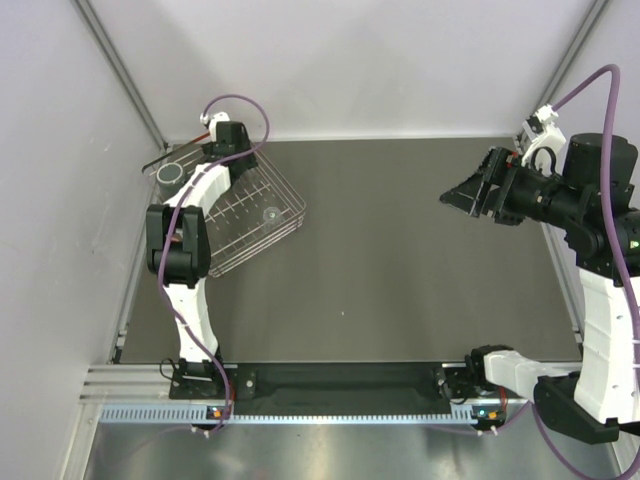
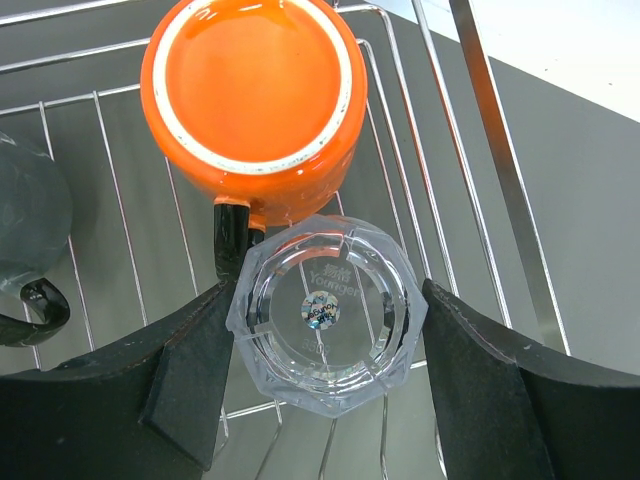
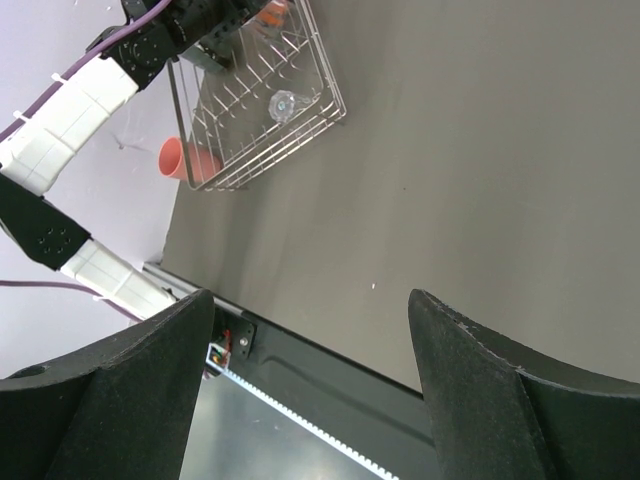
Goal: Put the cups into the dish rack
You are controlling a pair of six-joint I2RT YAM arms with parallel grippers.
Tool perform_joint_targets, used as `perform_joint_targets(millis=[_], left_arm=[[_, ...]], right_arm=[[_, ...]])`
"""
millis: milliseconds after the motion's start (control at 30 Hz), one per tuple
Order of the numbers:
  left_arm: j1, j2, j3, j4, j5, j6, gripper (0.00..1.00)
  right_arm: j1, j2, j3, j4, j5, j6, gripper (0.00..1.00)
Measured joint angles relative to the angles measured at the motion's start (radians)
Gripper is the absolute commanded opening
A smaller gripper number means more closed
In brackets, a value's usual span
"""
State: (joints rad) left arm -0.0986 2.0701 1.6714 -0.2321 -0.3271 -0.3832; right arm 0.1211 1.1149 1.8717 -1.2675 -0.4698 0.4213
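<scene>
The wire dish rack (image 1: 288,200) sits at the far left and also shows in the right wrist view (image 3: 325,95). In the left wrist view an orange mug (image 2: 250,85) stands upside down on the rack's wires (image 2: 470,150), black handle towards me. A dark grey cup (image 2: 20,215) is at the left edge; in the top view it (image 1: 170,173) is at the rack's left corner. My left gripper (image 2: 325,300) is over the rack's far corner (image 1: 222,140), both fingers touching a clear tumbler (image 2: 325,355), base up. A second clear tumbler (image 1: 270,213) stands in the rack. My right gripper (image 1: 452,197) is open and empty, high at the right (image 3: 310,300).
A pale orange cup (image 3: 178,160) lies outside the rack by the left wall, under my left arm. Grey walls close the left, back and right. A toothed rail (image 1: 330,410) runs along the near edge between the arm bases.
</scene>
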Motion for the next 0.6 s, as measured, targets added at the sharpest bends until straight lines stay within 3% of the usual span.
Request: perform_joint_targets(millis=[133, 367, 600], left_arm=[[0.0, 0.0, 0.002, -0.008, 0.002, -0.011, 0.89], [-0.002, -0.002, 0.002, -0.049, 0.021, -0.016, 0.98], [-0.002, -0.074, 0.002, -0.104, 0.039, -0.024, 0.98]], right_arm=[[-0.002, 0.0, 0.0, 0.0, -0.007, -0.003, 0.78], [-0.007, 0.001, 0.0, 0.0, -0.032, -0.011, 0.78], [-0.008, -0.001, -0.004, 0.005, -0.058, -0.009, 0.78]])
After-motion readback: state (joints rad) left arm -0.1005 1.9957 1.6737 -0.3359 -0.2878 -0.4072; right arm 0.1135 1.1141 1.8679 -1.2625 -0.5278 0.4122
